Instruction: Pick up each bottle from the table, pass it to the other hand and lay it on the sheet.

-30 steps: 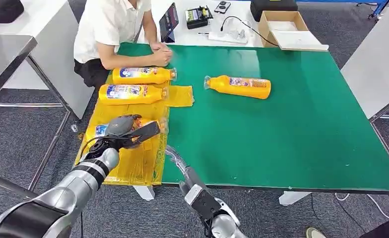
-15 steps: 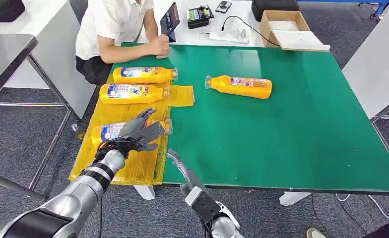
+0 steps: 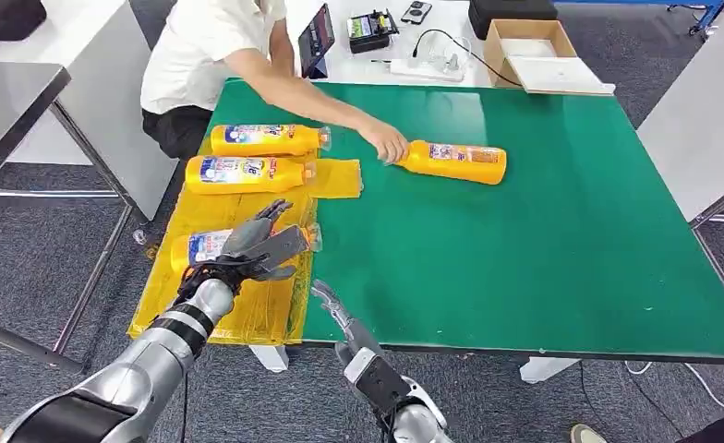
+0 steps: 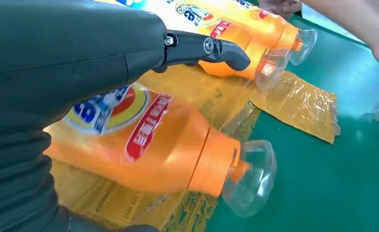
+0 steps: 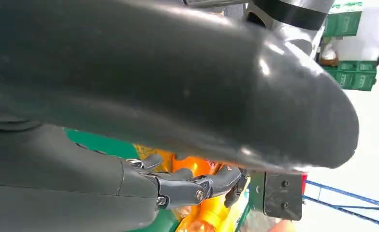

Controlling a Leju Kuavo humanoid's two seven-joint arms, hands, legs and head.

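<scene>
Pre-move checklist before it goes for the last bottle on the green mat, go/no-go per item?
1. Left hand has let go of the nearest bottle: ok, fingers spread above it.
2. That bottle lies on the yellow sheet: ok.
3. Two other bottles lie on the sheet: ok.
4. Last bottle free to pick: not ok, a person's hand is on its cap end.
5. Right hand empty: ok, it hangs at the near table edge holding nothing.
6. Green mat between right hand and last bottle: ok, bare apart from the person's arm.
</scene>
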